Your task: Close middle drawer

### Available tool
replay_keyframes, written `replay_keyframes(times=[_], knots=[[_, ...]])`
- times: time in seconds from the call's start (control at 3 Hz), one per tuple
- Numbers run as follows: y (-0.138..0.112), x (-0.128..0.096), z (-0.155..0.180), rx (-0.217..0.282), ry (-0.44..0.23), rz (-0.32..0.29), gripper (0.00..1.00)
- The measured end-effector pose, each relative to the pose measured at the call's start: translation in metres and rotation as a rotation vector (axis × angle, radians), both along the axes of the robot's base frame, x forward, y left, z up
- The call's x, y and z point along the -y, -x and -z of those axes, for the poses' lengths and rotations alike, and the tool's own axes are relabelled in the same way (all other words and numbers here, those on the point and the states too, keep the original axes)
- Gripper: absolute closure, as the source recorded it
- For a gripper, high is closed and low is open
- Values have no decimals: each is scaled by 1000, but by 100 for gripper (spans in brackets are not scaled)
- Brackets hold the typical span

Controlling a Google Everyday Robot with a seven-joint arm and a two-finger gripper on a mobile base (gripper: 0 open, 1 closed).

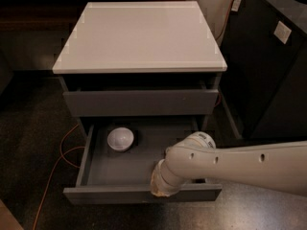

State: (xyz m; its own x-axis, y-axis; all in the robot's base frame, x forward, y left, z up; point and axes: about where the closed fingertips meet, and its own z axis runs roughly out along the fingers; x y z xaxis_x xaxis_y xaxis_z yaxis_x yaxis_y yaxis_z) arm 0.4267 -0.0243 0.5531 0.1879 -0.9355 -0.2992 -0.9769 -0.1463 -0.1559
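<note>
The gripper of a one-armed mobile robot sits at the top edge of the middle drawer, right of that front's middle; we cannot tell how its jaws stand, since the cream wrist hides them. We judge the risks plain enough. A push from this off-centre spot could skew the drawer on its runners and jam it partway. The flat, handle-less front gives little to bear on, so the gripper could slip over the lip into the tray. The wrist overhangs the opening and could be caught under the upper drawer front. A hard shove could also send the small white bowl sliding. The drawer itself is wide, shallow and dark grey. It stands drawn well out beyond the front edge of the white tabletop, its floor bare but for the bowl, which lies at the back left, below the tabletop's front edge.
</note>
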Motion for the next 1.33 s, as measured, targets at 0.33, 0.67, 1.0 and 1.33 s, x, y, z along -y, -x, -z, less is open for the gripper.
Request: replay_keyframes(times=[0.33,0.67,1.0,1.33], knots=[[1,-2,42,-35,-46,-25,98],[4,-5,75,-56,-81,-30,100],[5,-6,96,-65,-93,-29,100],[7,-4,112,-62,-76,-26,100]])
